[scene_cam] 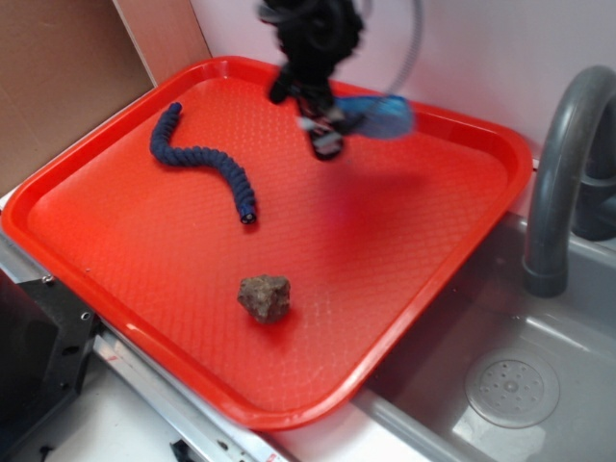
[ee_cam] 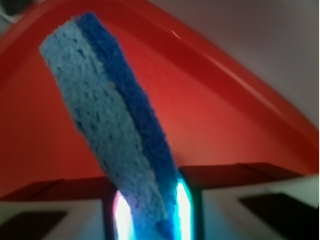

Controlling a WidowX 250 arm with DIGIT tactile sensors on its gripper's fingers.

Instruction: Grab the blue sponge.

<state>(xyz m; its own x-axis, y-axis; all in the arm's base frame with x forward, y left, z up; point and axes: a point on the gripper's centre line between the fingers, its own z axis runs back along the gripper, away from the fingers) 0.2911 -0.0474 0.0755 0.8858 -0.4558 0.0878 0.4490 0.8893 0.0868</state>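
Black tool (scene_cam: 327, 130) clamped on light-blue porous sponge block (ee_cam: 112, 130), held above red plastic tray's (scene_cam: 462, 231) far edge; open tray floor between navy segmented snake (scene_cam: 207, 159) and brown rock (scene_cam: 264, 297).

I saw the blue sponge (ee_cam: 112, 130) as porous and rough, matt in both layers. The red tray (scene_cam: 423, 241) looked like plastic, finely textured, with a glossy rim. The rock (scene_cam: 265, 297) near its front edge was coarse and dull. The sink (scene_cam: 539, 385) looked smooth grey plastic.
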